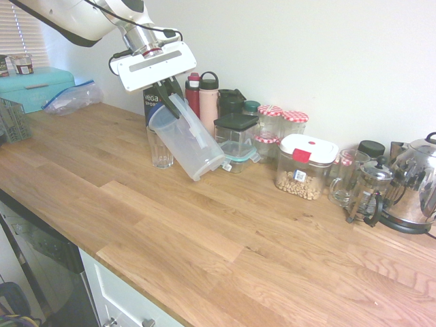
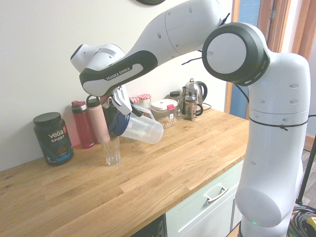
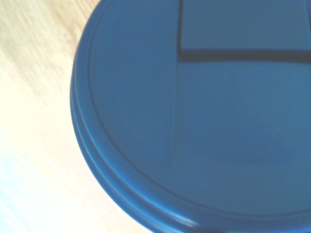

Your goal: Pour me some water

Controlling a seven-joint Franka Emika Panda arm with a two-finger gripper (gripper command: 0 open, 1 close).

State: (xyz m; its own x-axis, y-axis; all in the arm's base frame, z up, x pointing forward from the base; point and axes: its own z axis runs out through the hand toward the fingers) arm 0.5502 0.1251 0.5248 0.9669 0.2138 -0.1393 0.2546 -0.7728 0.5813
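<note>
- We are gripping the clear pitcher (image 1: 187,138) by its blue lid (image 3: 194,121) end, the gripper (image 1: 167,92) clamped on it.
- We are tilting it steeply above the wooden counter (image 1: 204,231), lid end over the drinking glass (image 1: 161,150).
- The glass is standing just beside a black tub (image 2: 53,138).

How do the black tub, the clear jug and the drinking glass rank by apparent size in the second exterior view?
1. clear jug, tilted
2. black tub, looks close to the jug, so their order is unsure
3. drinking glass, clearly smallest
</note>
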